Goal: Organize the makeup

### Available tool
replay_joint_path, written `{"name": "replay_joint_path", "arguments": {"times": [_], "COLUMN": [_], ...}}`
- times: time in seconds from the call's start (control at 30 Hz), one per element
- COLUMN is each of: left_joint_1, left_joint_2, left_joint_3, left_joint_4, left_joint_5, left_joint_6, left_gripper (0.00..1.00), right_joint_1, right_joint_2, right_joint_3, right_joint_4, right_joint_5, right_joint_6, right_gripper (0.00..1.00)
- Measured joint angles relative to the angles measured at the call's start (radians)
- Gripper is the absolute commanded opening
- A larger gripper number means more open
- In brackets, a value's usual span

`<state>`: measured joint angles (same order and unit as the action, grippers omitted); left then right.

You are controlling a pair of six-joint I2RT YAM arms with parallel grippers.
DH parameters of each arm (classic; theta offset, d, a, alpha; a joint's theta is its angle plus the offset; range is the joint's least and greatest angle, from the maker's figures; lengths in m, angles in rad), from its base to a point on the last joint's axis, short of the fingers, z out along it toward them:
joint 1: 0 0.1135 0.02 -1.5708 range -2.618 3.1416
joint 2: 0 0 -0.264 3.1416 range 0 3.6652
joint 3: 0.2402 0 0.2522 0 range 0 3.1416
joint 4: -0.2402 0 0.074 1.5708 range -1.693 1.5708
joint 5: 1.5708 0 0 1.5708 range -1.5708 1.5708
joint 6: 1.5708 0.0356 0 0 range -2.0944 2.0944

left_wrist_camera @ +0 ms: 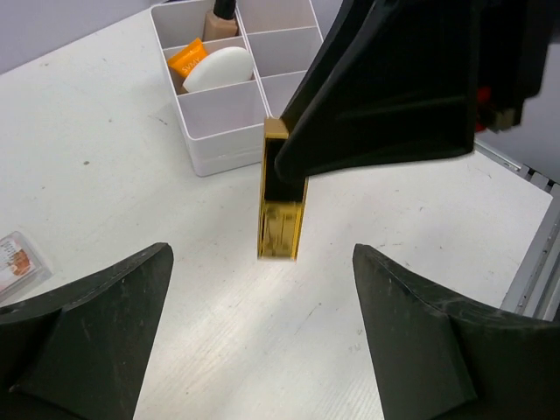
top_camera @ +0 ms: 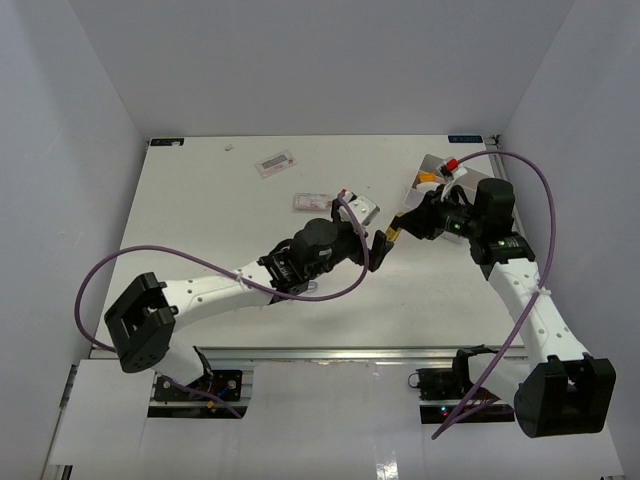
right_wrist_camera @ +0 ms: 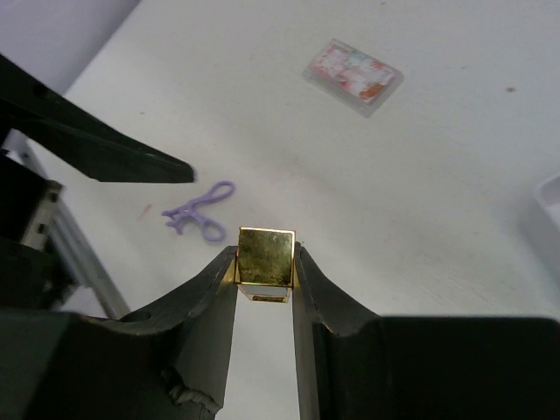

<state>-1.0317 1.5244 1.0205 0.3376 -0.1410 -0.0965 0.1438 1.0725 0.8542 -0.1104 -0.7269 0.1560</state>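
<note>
A gold lipstick tube (right_wrist_camera: 266,255) hangs above the table with my right gripper (right_wrist_camera: 265,262) shut on it. In the left wrist view the same tube (left_wrist_camera: 282,206) stands upright under the right gripper's black fingers (left_wrist_camera: 385,96). My left gripper (left_wrist_camera: 260,255) is open just in front of it, its jaws wide on either side and touching nothing. From above, the two grippers meet mid-table (top_camera: 388,240). The white tray (left_wrist_camera: 223,153) holds an orange-tipped tube (left_wrist_camera: 187,59), a pale sponge (left_wrist_camera: 219,68) and a tan bottle (left_wrist_camera: 219,19).
Flat clear packets lie on the table (top_camera: 275,162), (top_camera: 312,201), (right_wrist_camera: 354,76), (left_wrist_camera: 13,258). The tray (top_camera: 432,165) sits at the back right corner. A purple eyelash curler (right_wrist_camera: 201,210) shows below the right gripper. White walls enclose the table.
</note>
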Motion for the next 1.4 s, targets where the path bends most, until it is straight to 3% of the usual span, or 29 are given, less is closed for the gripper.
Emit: {"name": "replay_joint_path", "arguments": {"times": [0.17,0.3,0.67,1.0,1.17,1.3,1.4], "left_joint_1": [0.000,0.000,0.001,0.001,0.001,0.001,0.001], "left_joint_2": [-0.133,-0.285,-0.708,-0.723,-0.702,-0.701,-0.697], "left_joint_3": [-0.027,-0.065,-0.296,-0.321,-0.321,-0.321,-0.321], "left_joint_4": [-0.090,-0.195,-0.427,-0.470,-0.477,-0.481,-0.486], "left_joint_5": [-0.010,-0.034,-0.115,-0.140,-0.140,-0.141,-0.146], "left_joint_6": [0.002,-0.014,-0.106,-0.143,-0.152,-0.159,-0.173], "left_gripper": [0.98,0.98,0.98,0.98,0.98,0.98,0.98], "right_joint_1": [-0.083,-0.115,-0.180,-0.190,-0.190,-0.190,-0.191], "right_joint_2": [0.006,0.040,0.281,0.454,0.504,0.540,0.556], "right_joint_3": [0.060,0.114,0.261,0.348,0.348,0.355,0.356], "right_joint_4": [-0.047,-0.092,-0.119,-0.072,-0.040,-0.029,-0.020], "right_joint_5": [0.065,0.204,0.548,0.676,0.724,0.743,0.749], "right_joint_6": [-0.138,-0.297,-0.539,-0.537,-0.511,-0.494,-0.480], "right_gripper": [0.08,0.08,0.08,0.12,0.26,0.55,0.67]}}
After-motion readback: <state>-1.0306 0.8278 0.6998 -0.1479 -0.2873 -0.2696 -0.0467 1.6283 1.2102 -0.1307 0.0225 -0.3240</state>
